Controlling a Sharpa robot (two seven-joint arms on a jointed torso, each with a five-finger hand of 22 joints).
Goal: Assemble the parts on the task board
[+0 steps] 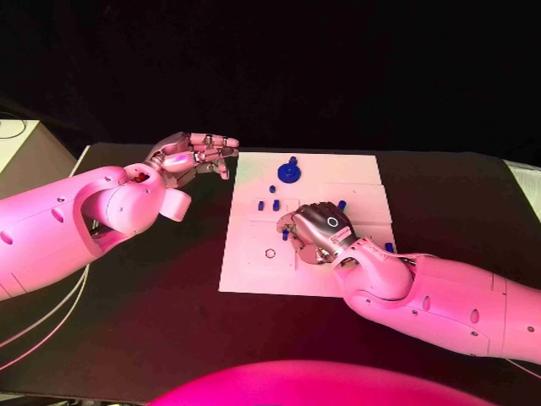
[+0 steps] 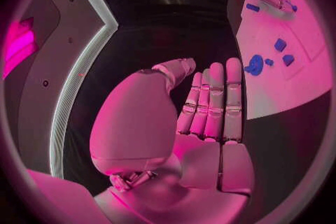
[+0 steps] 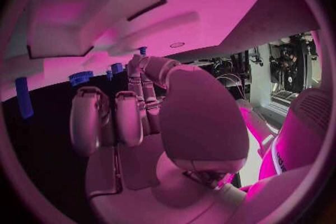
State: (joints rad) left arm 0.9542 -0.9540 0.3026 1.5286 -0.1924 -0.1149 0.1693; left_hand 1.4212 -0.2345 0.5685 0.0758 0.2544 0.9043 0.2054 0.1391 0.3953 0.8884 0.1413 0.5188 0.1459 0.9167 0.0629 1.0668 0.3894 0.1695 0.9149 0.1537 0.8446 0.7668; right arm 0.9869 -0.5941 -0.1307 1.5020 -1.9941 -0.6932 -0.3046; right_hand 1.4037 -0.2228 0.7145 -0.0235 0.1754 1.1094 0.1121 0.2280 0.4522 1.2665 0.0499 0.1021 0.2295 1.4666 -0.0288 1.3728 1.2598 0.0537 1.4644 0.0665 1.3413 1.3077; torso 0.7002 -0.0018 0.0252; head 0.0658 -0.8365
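Note:
The white task board [image 1: 253, 262] lies in the middle of the black table. On its far part stand a blue gear-like part [image 1: 290, 172] and several small blue pegs [image 1: 268, 205]. My right hand [image 1: 319, 228] is down over the board's centre with its fingers curled toward the surface. A small blue piece [image 3: 142, 50] shows right at the tip of its thumb [image 3: 150, 67]; whether it is pinched I cannot tell. My left hand [image 1: 195, 154] hovers above the table just off the board's far left corner, fingers straight [image 2: 213, 101], holding nothing.
The board [image 2: 301, 84] with the gear [image 2: 255, 64] and two blue blocks [image 2: 283, 51] lies beyond my left hand. A blue peg [image 1: 389, 247] stands by my right wrist. A pale box [image 1: 14, 156] sits off the table's far left. Bare black table surrounds the board.

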